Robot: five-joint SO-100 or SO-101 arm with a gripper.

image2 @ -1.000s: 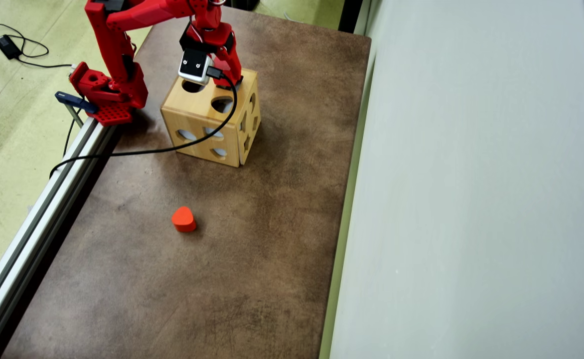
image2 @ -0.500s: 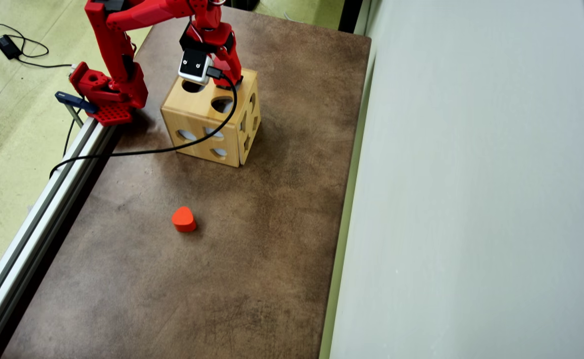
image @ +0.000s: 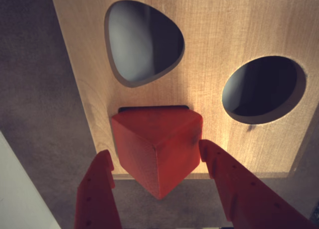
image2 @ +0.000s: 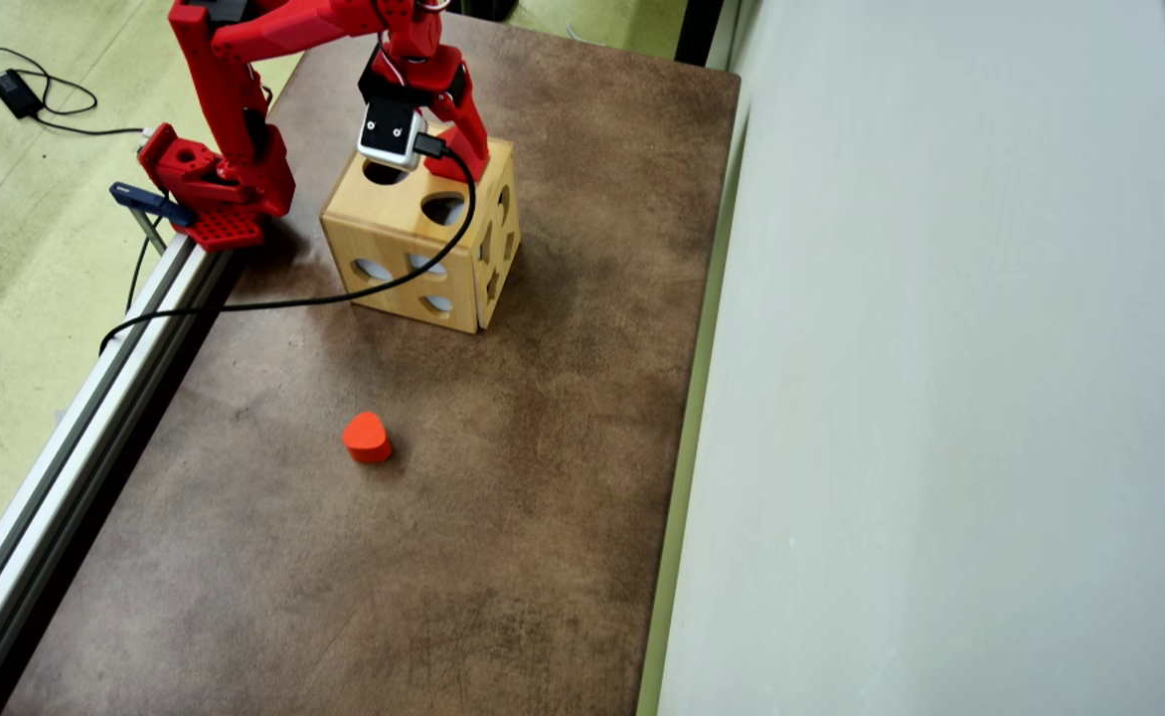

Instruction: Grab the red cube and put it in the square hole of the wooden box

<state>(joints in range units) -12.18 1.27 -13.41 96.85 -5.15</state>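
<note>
— Looking down past my fingers (image: 97, 189) in the wrist view, what do you make of the block?

— Deep red, matte, with flat faces and sharp edges. The red cube (image: 157, 147) sits tilted, 1 corner pointing toward the camera, over the square hole (image: 153, 108), of which only a thin dark strip shows along the cube's top edge. It rests on the top face of the wooden box (image: 234, 45), not sunk flush.

— And the wood?

— Pale, smooth, with a fine straight grain. 2 more cutouts show through that face: a rounded heart-like one (image: 143, 42) and a round one (image: 263, 88), both dark inside.

— Is my gripper (image: 157, 154) holding anything?

— Your 2 red fingers stand apart on either side of the cube, with a sliver of gap visible on the left side, so nothing is clamped between them.

— How is my arm posed?

— In the overhead view your arm (image2: 245, 60) reaches from its clamped base over the box, wrist bent downward above the far top edge. An orange-red heart block (image2: 366, 438) lies well apart on the mottled brown table (image2: 543, 497).
</note>
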